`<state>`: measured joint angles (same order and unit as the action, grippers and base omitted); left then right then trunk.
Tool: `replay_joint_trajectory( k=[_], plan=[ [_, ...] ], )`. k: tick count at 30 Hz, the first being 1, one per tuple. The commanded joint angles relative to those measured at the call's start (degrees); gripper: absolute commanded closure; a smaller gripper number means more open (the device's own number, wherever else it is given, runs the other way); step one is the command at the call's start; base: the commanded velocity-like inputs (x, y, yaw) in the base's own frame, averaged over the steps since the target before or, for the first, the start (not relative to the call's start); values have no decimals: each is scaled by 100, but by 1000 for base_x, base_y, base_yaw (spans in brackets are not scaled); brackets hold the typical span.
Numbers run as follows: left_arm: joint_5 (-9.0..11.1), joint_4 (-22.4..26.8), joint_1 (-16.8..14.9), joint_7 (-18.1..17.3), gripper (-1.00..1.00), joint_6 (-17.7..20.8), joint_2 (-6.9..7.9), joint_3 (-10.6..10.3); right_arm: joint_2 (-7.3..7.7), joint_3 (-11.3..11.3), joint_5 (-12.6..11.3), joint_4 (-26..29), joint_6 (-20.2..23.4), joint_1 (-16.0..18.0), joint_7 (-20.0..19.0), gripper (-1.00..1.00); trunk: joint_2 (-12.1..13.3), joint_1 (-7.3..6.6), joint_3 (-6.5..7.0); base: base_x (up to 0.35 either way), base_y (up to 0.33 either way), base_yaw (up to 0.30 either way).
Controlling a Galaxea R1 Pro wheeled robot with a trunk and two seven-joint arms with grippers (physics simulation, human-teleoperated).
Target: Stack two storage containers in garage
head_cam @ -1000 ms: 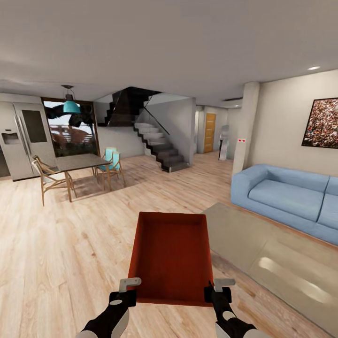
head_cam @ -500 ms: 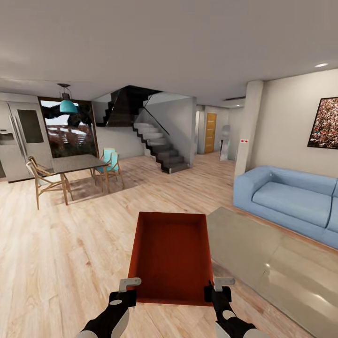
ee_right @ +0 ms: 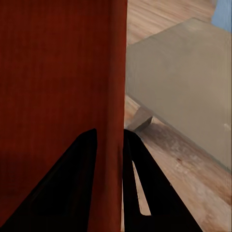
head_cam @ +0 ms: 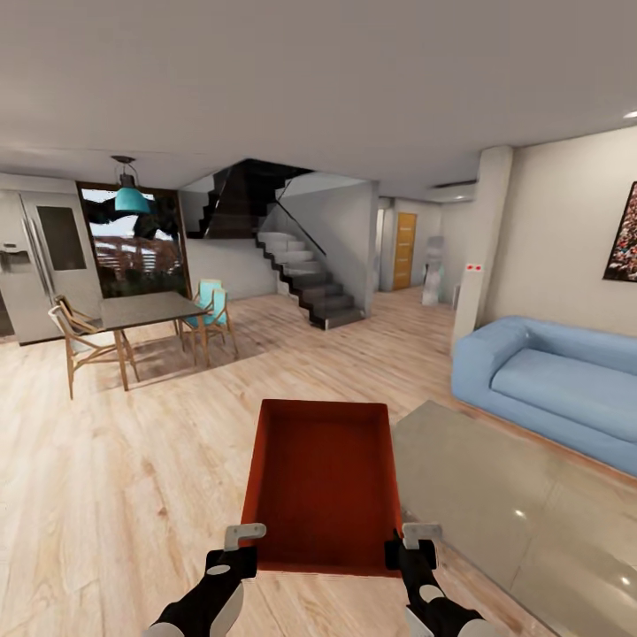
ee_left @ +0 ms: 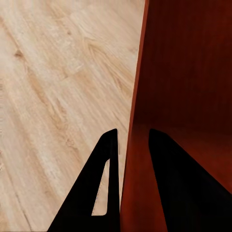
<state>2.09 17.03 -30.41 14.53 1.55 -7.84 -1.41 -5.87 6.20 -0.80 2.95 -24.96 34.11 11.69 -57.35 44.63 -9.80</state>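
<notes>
An orange-red storage container (head_cam: pixel 323 482) is carried out in front of the robot, above the light wood-plank floor (head_cam: pixel 115 460) of the living room, its open top facing up. The left gripper (head_cam: pixel 237 548) pinches the container's left wall at the near corner; in the left wrist view one dark finger (ee_left: pixel 99 193) lies outside the wall and the other inside, clamped on it. The right gripper (head_cam: pixel 414 548) grips the right wall at the near corner in the same way, its fingers (ee_right: pixel 140 188) closed on either side of the wall. Just right of the container stands a low grey-beige table (head_cam: pixel 522 504), with a blue sofa (head_cam: pixel 557 385) beyond it. Farther off stand a dining table (head_cam: pixel 146 310) with chairs (head_cam: pixel 80 332), a dark staircase (head_cam: pixel 305 279) and a teal pendant lamp (head_cam: pixel 131 199).
</notes>
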Motion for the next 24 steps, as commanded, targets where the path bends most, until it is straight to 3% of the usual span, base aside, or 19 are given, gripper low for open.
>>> replay_joint_trajectory(
  k=[1, 24],
  plan=[
    [142, -15, 0, 24, 100, 20, 2, -97, -2, -49, 107, 214, -88, 7, 18, 100, -5, 4, -9, 321, 0, 211],
    [142, -15, 0, 24, 100, 20, 2, -101, -10, -43, 124, 214, -88, 7, 18, 100, -5, 4, 62, 321, 0, 232]
  ],
)
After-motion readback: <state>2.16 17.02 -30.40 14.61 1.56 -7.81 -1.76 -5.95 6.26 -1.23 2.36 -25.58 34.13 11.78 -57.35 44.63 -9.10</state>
